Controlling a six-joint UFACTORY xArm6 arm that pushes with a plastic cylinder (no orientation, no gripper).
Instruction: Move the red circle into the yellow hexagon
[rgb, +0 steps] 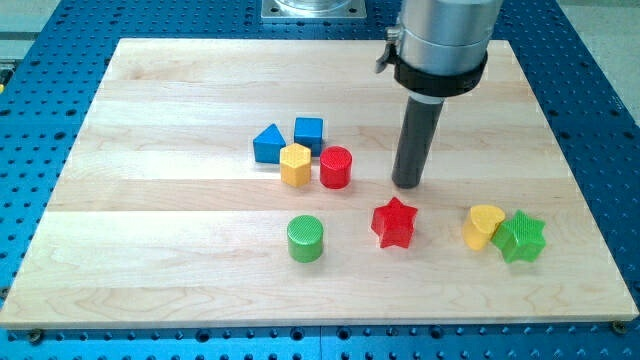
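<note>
Nearest the view's bottom: green cylinder, red star, yellow heart touching green star. My tip, a plain rod holding nothing, sits just behind the red star, right of the red circle. The red circle nearly touches the yellow hexagon. Behind: blue triangle, blue cube, on the wooden board.

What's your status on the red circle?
My tip right of red circle, apart. Circle beside yellow hexagon, nearly touching. Nothing between tip and circle.
</note>
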